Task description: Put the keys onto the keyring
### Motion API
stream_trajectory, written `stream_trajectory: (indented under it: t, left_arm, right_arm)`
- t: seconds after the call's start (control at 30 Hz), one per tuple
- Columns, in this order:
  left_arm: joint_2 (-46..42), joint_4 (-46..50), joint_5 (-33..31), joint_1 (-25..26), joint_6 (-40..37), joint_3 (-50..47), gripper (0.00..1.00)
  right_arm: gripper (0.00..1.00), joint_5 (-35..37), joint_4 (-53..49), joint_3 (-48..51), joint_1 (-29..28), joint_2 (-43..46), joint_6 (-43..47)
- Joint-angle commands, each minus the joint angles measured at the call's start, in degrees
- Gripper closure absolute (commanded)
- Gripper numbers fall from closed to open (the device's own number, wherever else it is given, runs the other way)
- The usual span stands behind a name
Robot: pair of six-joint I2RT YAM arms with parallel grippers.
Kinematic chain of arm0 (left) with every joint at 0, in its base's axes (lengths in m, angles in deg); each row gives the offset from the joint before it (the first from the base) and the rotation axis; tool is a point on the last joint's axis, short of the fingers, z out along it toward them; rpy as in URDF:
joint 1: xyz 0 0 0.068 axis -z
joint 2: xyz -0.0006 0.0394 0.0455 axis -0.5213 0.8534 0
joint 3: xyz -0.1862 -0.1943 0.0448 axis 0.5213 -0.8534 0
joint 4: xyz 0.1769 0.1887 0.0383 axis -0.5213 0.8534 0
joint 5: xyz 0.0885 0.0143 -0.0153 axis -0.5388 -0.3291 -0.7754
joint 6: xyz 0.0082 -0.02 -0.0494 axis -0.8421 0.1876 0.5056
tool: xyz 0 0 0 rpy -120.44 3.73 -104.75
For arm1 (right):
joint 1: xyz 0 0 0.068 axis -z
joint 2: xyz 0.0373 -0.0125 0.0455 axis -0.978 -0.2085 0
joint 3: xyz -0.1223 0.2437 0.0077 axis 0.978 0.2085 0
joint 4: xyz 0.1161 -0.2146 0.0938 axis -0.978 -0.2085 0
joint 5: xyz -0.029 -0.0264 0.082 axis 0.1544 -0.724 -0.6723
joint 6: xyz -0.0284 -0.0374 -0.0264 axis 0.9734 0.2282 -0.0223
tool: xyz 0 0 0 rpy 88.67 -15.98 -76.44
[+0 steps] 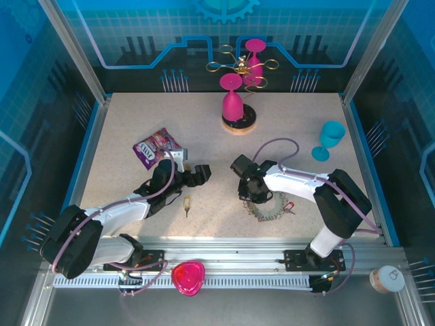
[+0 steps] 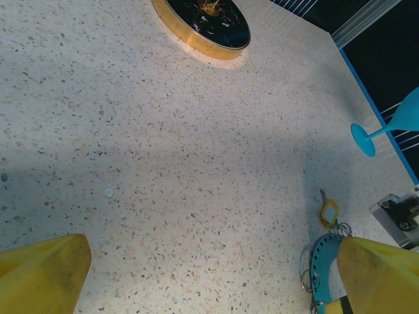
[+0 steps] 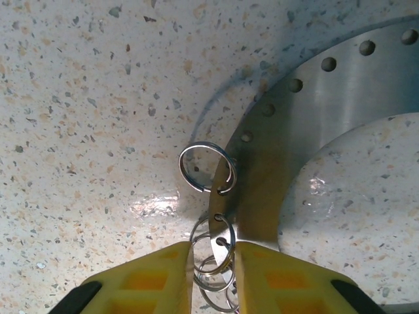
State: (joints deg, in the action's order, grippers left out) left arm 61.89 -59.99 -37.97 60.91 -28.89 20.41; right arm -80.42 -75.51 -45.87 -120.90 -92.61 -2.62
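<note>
Top: my left gripper point(image 1: 197, 175) sits mid-table, and my right gripper point(image 1: 253, 195) is down on the keyring point(image 1: 266, 216) at front right. A yellow-headed key point(image 1: 187, 204) lies loose between the arms. Left wrist: left jaws wide apart, empty, keyring point(image 2: 319, 265) just beside one finger point(image 2: 380, 275). Right wrist: right jaws nearly closed, closing on the keyring point(image 3: 308, 150) rim among its wire loops point(image 3: 208, 167).

Beige tabletop point(image 1: 292, 129) speckled with dark and tan flecks, grey metal keyring point(image 3: 308, 124) edged with silver wire loops point(image 3: 204, 167), right gripper point(image 3: 213, 261) with yellow fingers point(image 3: 144, 281), magenta goblets point(image 1: 232, 103), teal goblet point(image 1: 330, 139), purple packet point(image 1: 155, 147), yellow-headed key point(image 1: 187, 202), red-headed key point(image 1: 290, 206), black coaster point(image 2: 209, 23) rimmed in gold-tan
</note>
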Motion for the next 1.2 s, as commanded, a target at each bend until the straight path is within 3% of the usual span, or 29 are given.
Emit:
stream_trajectory:
  t: [0.0, 0.5, 0.77, 0.97, 1.17]
  left_arm:
    - [-0.4, -0.3, 0.7, 0.5, 0.0, 0.4, 0.03]
    - [-1.7, 0.4, 0.0, 0.6, -0.4, -0.3, 0.03]
    - [-1.6, -0.1, 0.0, 0.5, -0.2, -0.4, 0.03]
    - [-2.0, 0.1, -0.1, 0.4, -0.7, -0.4, 0.03]
    - [-3.6, 1.6, -0.6, 0.5, -3.0, -0.5, 0.03]
  right_arm:
    - [0.78, -0.5, -0.4, -1.3, 0.7, -1.1, -1.4]
    - [0.96, -1.1, -2.8, 2.5, 1.4, 3.5, -0.1]
    - [0.98, -2.6, -4.2, 6.6, 2.0, 7.1, 1.6]
    - [0.76, -3.2, -4.6, 6.1, 2.8, 8.0, 6.1]
    - [0.66, -3.3, -6.5, 1.7, 6.8, 14.9, 26.6]
